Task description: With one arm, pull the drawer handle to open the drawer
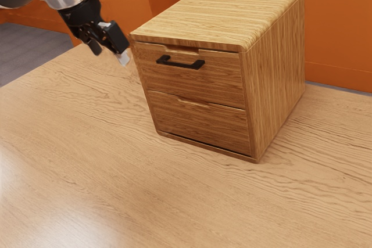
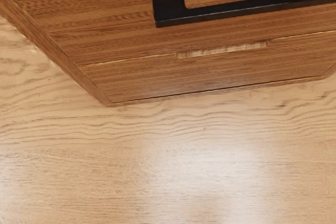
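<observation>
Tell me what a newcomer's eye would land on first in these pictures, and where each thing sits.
The wooden two-drawer cabinet dominates, standing on the wooden table toward the exterior view's right, in front of an orange wall. Its black handle stands out on the upper drawer. The black gripper hovers open at the exterior view's left of the cabinet's top corner, apart from the handle.

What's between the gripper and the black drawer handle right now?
Nothing: in the exterior view, only open air and bare drawer front separate the gripper from the handle.
</observation>
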